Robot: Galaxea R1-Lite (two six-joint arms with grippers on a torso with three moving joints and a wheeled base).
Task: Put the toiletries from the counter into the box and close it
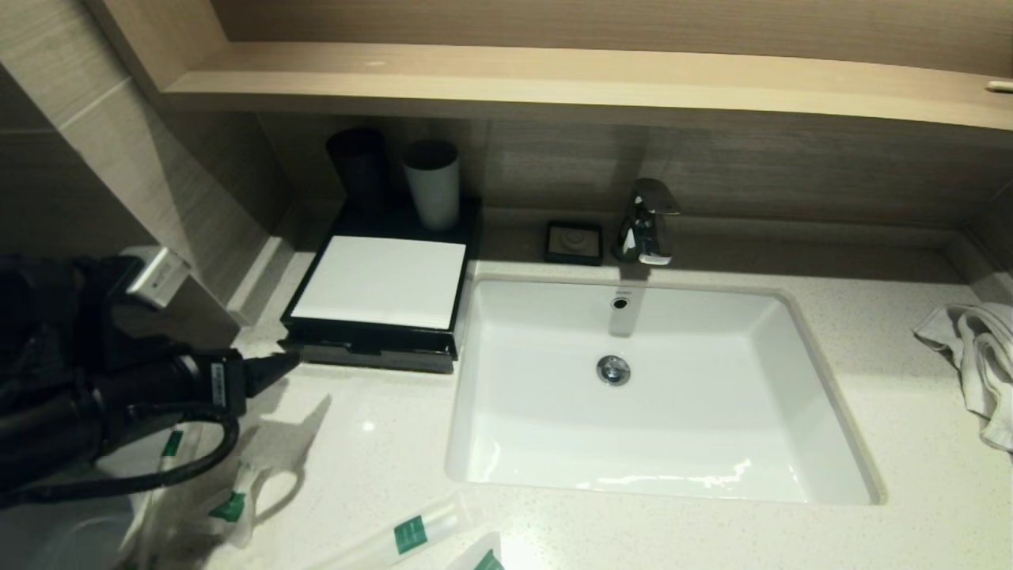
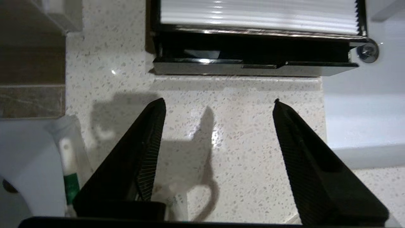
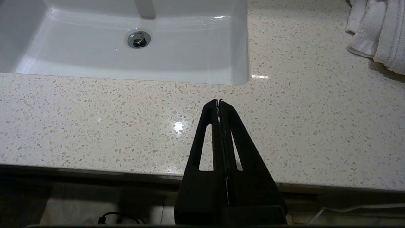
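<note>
The black box with a white top (image 1: pixel 380 281) stands on the counter left of the sink; the left wrist view shows its front (image 2: pixel 253 50) with a dark gap above a glossy lower ledge. My left gripper (image 1: pixel 281 364) is open and empty, low over the counter just in front of the box (image 2: pixel 220 101). Clear toiletry packets with green labels lie at the counter's front left: one (image 1: pixel 411 534), another (image 1: pixel 232 507), a third (image 1: pixel 488 560). A white tube with a green band (image 2: pixel 70 158) lies beside the left fingers. My right gripper (image 3: pixel 219 101) is shut and empty over the counter's front edge.
The white sink (image 1: pixel 673 427) fills the middle, with a chrome faucet (image 1: pixel 647 222) and a black soap dish (image 1: pixel 574 241) behind it. A dark cup (image 1: pixel 360 166) and a white cup (image 1: pixel 432 182) stand on the back part of the box's top. A white towel (image 1: pixel 977 356) lies at the right. A wooden shelf overhangs.
</note>
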